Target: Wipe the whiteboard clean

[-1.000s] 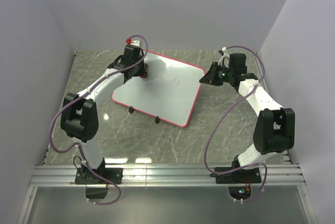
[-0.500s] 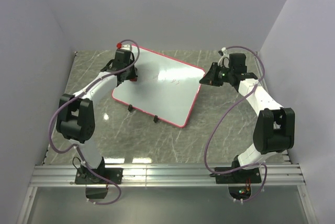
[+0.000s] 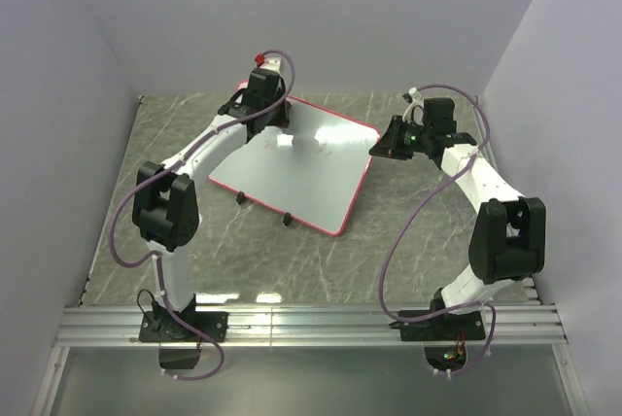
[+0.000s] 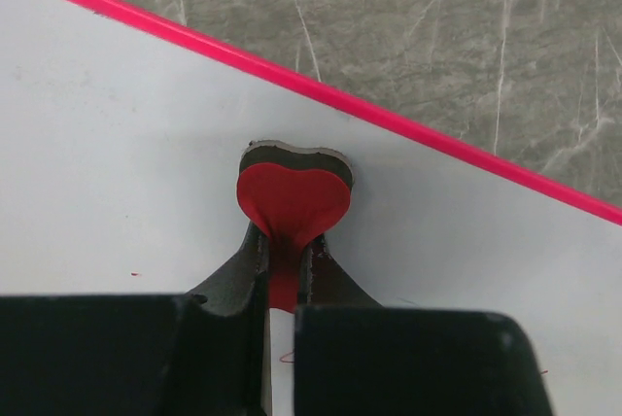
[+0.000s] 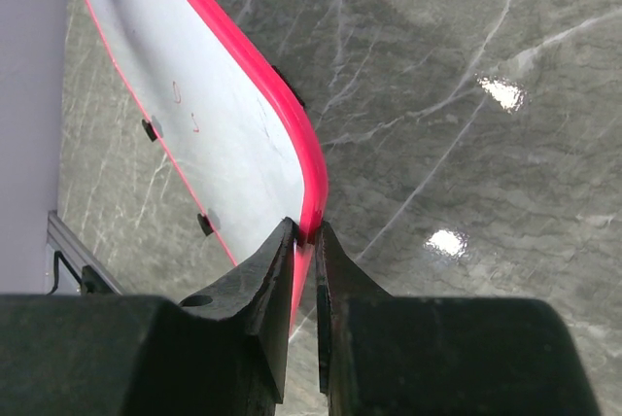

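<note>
Fingers of the right gripper (image 5: 303,239) pinched the light, stiff-looking whiteboard (image 5: 214,144) by its edge; the left gripper (image 4: 284,253) squeezed an eraser (image 4: 293,197).

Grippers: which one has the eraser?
The left gripper: its fingers pinch a red heart-shaped eraser against the whiteboard. The right gripper only clamps the board's red edge.
</note>
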### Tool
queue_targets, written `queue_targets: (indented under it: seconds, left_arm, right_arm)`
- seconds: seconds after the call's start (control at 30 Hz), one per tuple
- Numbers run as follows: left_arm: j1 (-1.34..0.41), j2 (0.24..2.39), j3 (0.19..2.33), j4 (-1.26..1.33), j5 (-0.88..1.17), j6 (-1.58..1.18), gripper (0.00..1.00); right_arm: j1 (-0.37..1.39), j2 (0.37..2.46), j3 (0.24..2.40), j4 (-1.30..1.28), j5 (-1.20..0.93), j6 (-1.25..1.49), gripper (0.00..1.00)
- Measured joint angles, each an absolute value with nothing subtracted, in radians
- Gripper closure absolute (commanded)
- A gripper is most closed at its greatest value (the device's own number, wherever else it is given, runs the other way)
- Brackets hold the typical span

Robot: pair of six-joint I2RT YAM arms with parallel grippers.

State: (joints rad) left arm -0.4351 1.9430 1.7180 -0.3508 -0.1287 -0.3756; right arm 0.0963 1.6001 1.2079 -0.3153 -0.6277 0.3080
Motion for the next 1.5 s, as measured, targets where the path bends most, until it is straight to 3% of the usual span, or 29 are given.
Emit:
queue_targets:
  seconds: [0.37,0.6,0.87,1.07,1.5]
  left_arm:
    - [-0.288,1.864,1.504,-0.293,-0.122,-0.399,1.00]
    - [-0.291,1.837,1.448,-0.247,-0.125,-0.397,1.00]
    - [-0.463,1.814,1.420,-0.242,-0.128,-0.429,1.00]
    - [-0.583,1.729,1.243,-0.204,-0.084,-0.531,1.00]
    - [-0.281,1.676,1.141,-0.207,-0.054,-0.573,1.00]
  right_arm:
    - [0.101,1.600,1.208,-0.315,-0.628,0.298,0.95]
    - [0.101,1.600,1.211,-0.322,-0.628,0.298,0.95]
    - [0.101,1.612,1.223,-0.328,-0.613,0.299,0.95]
    - [0.102,1.612,1.225,-0.321,-0.609,0.302,0.95]
    - [0.129,1.600,1.224,-0.308,-0.608,0.306,0.95]
